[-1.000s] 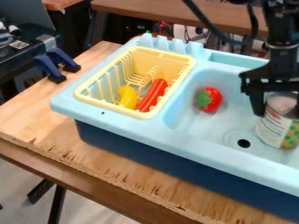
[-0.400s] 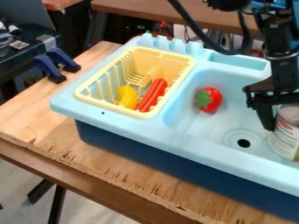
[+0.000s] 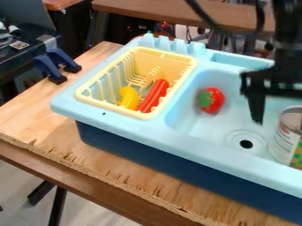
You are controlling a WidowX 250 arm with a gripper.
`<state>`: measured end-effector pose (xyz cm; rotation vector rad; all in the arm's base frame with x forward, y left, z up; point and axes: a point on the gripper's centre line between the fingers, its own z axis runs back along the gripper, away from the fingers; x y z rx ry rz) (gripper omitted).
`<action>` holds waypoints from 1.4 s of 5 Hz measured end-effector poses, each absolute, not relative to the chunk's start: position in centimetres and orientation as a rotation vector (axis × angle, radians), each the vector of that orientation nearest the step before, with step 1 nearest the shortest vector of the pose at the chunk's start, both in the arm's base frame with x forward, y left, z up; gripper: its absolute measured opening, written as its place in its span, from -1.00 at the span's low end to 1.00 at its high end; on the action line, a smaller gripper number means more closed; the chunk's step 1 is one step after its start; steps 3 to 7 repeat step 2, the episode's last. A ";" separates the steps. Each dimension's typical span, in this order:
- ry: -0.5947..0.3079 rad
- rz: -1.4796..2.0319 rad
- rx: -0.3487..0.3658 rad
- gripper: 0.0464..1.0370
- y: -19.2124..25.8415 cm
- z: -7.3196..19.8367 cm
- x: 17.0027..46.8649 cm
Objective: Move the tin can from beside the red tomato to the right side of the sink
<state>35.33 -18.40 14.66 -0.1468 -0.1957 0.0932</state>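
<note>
In the camera view, the black hand is seen above the basin, up and to the right of the drain. It is opened wide, with 1 finger seen at the outer end of its crosspiece, and nothing is gripped. The can, by which the hand is nearest, is stood in the basin just to the right of the drain. The can is wrapped in a white label with a patch of green and yellow, and no contact is made with the visible finger.

Up and to the left of the drain, a red toy fruit with a green top is rested in the same basin. Farther to the left of the drain, a pale yellow dish rack is set into the light blue sink; in it 2 things are held side by side, a curved yellow piece and a ridged red piece. The sink is supported by a wooden worktop.
</note>
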 end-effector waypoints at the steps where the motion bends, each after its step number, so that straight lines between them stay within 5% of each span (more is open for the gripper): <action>1: -0.260 0.054 -0.107 0.92 -18.3 18.4 35.9; 2: -0.270 0.037 -0.149 0.92 -18.3 20.2 35.3; 7: -0.270 0.037 -0.149 0.92 -18.3 20.2 35.3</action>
